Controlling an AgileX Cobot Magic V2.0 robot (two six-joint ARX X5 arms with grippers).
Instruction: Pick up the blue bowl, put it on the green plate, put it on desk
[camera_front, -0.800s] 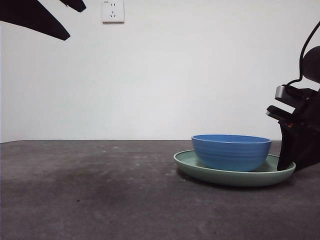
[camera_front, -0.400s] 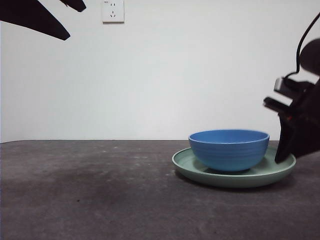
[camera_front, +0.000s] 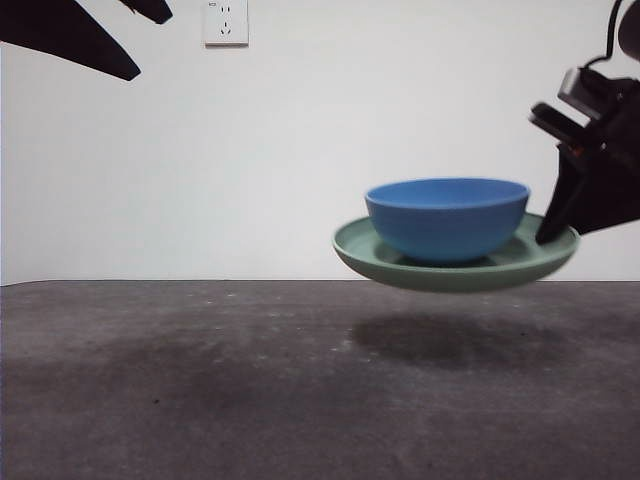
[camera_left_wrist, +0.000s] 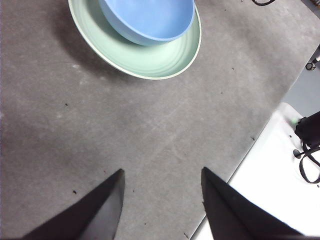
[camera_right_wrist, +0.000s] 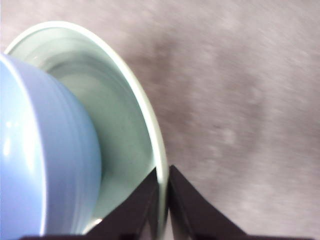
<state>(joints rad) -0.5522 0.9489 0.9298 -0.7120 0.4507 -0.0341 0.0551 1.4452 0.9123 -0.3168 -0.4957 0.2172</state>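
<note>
The blue bowl (camera_front: 447, 217) (camera_left_wrist: 147, 20) (camera_right_wrist: 40, 165) sits inside the green plate (camera_front: 360, 255) (camera_left_wrist: 145, 57) (camera_right_wrist: 120, 120). Both hang in the air above the desk (camera_front: 200, 380), casting a shadow on it. My right gripper (camera_front: 560, 232) (camera_right_wrist: 162, 187) is shut on the plate's right rim, one jaw inside the rim and one outside. My left gripper (camera_left_wrist: 161, 202) is open and holds nothing; it stays high above the desk, well apart from the plate, and shows as black tips at the front view's top left corner.
A white wall socket (camera_front: 225, 22) is on the back wall. In the left wrist view the desk's edge meets a white surface (camera_left_wrist: 265, 185) carrying black cables (camera_left_wrist: 307, 150).
The plate with the bowl on it has risen off the desk, carried up by my right gripper. It now floats level above its shadow. The left arm has not moved.
</note>
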